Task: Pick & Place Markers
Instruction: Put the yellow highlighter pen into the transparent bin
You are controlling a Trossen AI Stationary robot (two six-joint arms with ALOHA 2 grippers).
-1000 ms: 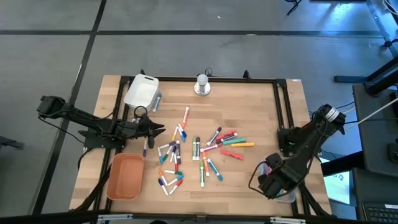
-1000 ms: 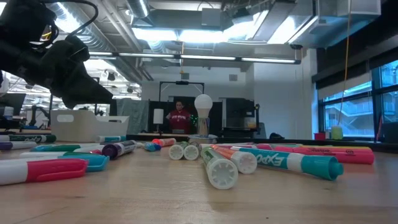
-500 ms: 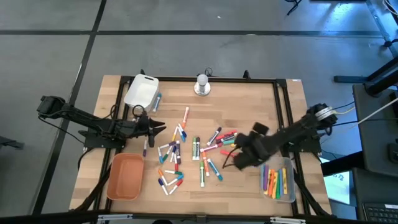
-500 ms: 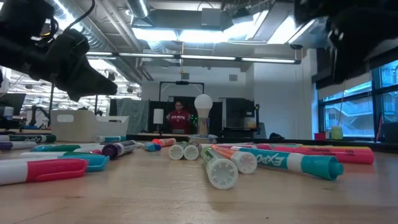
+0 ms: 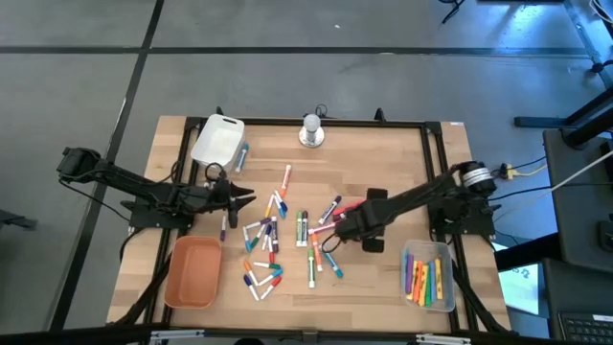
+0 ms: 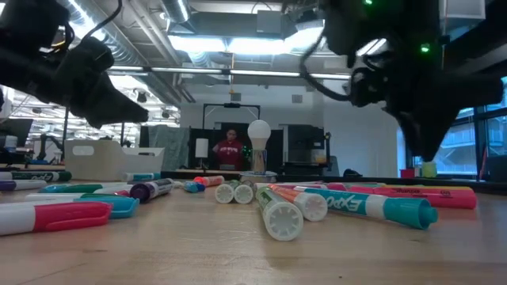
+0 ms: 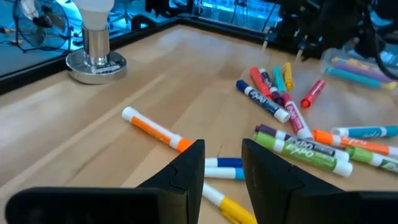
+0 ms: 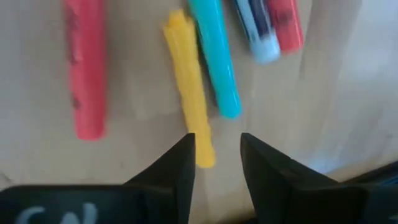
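- Moved: right gripper (image 5: 337, 230) has swung from the clear tray (image 5: 428, 278) at the table's right edge to the markers (image 5: 287, 235) scattered mid-table; it hangs above a yellow marker (image 8: 188, 84), jaws narrowly parted, holding nothing.
- Left gripper (image 5: 247, 198): over the table's left side beside the markers, jaws narrowly parted, empty.
- Clear tray: several markers inside.
- Orange tray (image 5: 192, 271): front left.

Markers (image 5: 306, 230) crowd mid-table; bare wood rings the lamp (image 5: 311, 131).
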